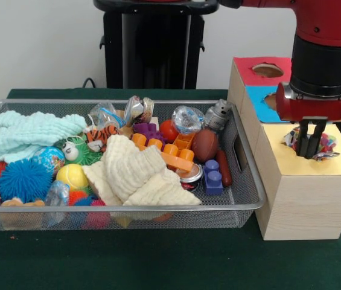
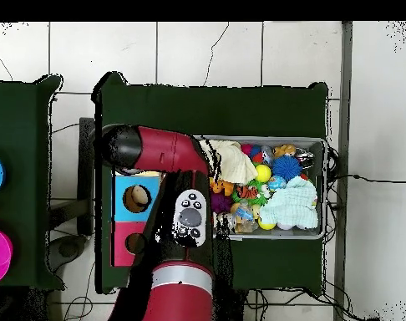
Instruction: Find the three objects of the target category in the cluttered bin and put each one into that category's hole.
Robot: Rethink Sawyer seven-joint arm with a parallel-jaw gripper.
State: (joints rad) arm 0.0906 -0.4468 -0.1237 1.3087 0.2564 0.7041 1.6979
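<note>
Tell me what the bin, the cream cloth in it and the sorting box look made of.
Bin: metal wire mesh, silvery, see-through grid with a shiny rim. Cream cloth: soft knitted or terry fabric, ribbed texture, matte, folds limply. Sorting box: likely light wood or plywood, visible grain on its sides, with flat coloured tops.

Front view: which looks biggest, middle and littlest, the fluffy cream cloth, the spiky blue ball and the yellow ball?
1. Cream cloth, clearly the largest.
2. Spiky blue ball.
3. Yellow ball, the smallest.
All three lie toward the basket's front, so nearness hardly skews the order.
</note>
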